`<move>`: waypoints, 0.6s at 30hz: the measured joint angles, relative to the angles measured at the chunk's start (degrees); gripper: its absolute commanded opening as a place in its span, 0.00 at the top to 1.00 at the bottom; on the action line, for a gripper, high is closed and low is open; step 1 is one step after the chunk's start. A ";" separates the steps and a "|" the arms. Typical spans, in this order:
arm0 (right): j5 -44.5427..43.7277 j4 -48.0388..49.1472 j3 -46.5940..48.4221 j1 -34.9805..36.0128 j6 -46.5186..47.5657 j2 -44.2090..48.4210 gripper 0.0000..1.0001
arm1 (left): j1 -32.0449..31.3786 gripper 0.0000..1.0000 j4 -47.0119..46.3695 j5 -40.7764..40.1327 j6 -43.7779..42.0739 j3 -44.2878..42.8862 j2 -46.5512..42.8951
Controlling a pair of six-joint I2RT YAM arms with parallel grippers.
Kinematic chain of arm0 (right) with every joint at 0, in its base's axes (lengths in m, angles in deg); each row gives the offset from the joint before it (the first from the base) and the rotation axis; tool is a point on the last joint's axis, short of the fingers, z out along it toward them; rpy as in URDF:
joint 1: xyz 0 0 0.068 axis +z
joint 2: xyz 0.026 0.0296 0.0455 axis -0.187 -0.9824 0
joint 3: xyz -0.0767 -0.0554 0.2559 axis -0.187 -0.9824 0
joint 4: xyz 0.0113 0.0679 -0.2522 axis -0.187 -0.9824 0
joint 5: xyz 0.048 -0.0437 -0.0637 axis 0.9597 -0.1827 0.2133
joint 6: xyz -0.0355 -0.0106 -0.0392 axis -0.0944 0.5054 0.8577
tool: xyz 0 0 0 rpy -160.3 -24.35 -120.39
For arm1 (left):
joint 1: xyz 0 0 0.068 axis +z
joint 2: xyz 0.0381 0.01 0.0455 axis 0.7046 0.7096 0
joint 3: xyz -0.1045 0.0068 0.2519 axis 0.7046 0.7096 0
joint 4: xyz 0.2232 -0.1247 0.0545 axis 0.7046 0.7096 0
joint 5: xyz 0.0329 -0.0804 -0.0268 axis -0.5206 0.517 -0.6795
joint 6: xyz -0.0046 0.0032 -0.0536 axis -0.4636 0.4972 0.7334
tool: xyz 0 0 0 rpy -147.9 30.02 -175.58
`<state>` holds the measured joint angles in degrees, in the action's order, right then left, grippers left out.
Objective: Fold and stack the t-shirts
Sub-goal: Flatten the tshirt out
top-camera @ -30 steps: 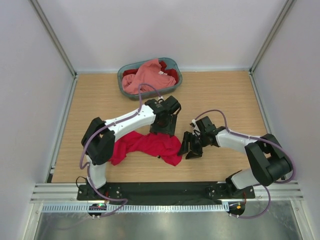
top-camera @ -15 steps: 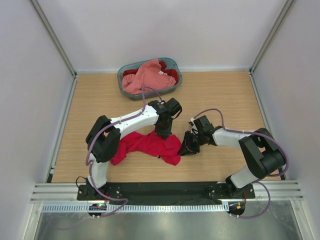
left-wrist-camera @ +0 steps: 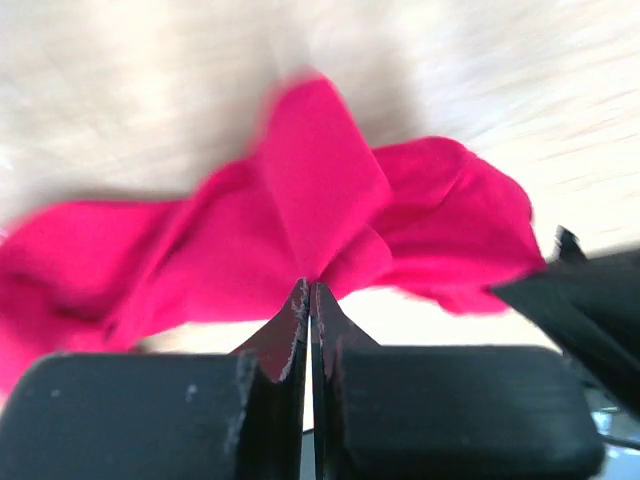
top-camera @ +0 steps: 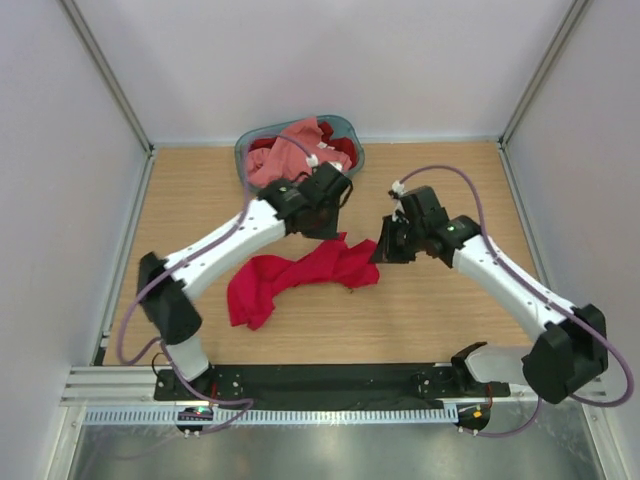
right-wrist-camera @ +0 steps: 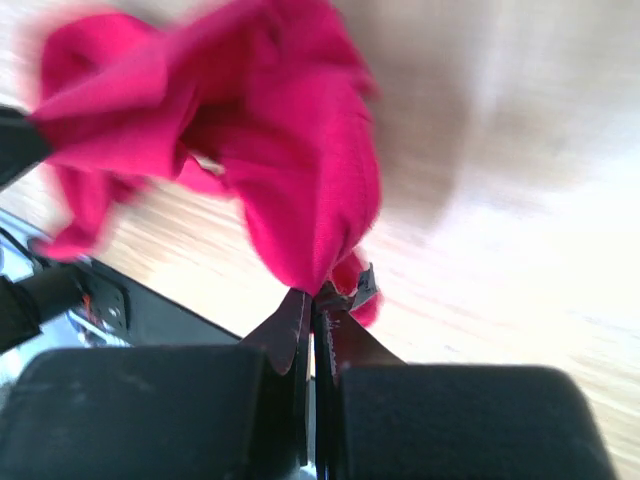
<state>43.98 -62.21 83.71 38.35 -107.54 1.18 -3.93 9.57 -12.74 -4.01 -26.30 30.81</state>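
Observation:
A bright crimson t-shirt (top-camera: pixel 300 275) hangs crumpled between my two grippers above the wooden table, its left end trailing on the boards. My left gripper (top-camera: pixel 330 226) is shut on the shirt's upper edge; in the left wrist view the cloth (left-wrist-camera: pixel 300 220) bunches right at the closed fingertips (left-wrist-camera: pixel 298 300). The right gripper (top-camera: pixel 385 250) is shut on the shirt's right end, where the crimson cloth (right-wrist-camera: pixel 300 180) and a small dark label (right-wrist-camera: pixel 362 287) sit at the tips. A salmon pink t-shirt (top-camera: pixel 285 155) and a darker red one (top-camera: pixel 342 148) lie in the basket.
The grey-blue oval basket (top-camera: pixel 352 160) stands at the back of the table, just behind the left wrist. White walls with metal posts close in the table on three sides. A black base rail (top-camera: pixel 330 385) runs along the near edge.
Both grippers have shut on the crimson t-shirt and lifted away from me, toward the basket. The shirt has been pulled up and stretched between them; both arms have extended.

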 measured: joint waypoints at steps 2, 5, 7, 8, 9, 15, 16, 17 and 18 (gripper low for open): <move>-2.84 -4.33 6.51 0.00 2.29 2.80 0.99 | 0.02 1.00 -0.70 -1.49 -0.42 -1.95 -5.97; -6.80 -9.73 16.09 -0.02 5.01 5.18 0.99 | 0.11 1.00 -4.11 -2.80 -1.68 -3.41 -16.02; -9.03 -12.83 21.84 -0.02 6.60 6.34 0.99 | 0.11 1.00 -6.67 -3.37 -2.21 -3.48 -21.53; -9.88 -13.99 24.30 -0.02 7.21 6.73 0.99 | 0.11 1.00 -7.85 -3.85 -2.67 -3.48 -24.39; -10.43 -15.26 26.62 -0.02 7.76 6.97 0.99 | 0.11 1.00 -8.79 -4.37 -3.02 -3.50 -26.82; -10.64 -20.06 35.80 -0.02 10.49 7.17 0.99 | 0.11 1.00 -11.52 -8.59 -4.85 -3.50 -35.39; -10.34 -20.46 36.72 -0.02 11.04 7.19 0.99 | 0.11 1.00 -11.65 -9.31 -5.25 -3.50 -36.20; -10.10 -20.85 37.46 -0.02 11.63 7.19 0.99 | 0.11 1.00 -11.65 -10.27 -5.81 -3.56 -36.94; -10.12 -21.20 37.97 -0.02 12.02 7.19 0.99 | 0.11 1.00 -11.54 -11.23 -6.34 -3.76 -37.62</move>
<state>33.86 -83.41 121.68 38.33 -95.52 8.37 -3.82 -1.97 -23.98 -10.35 -30.06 -6.80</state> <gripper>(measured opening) 0.039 0.004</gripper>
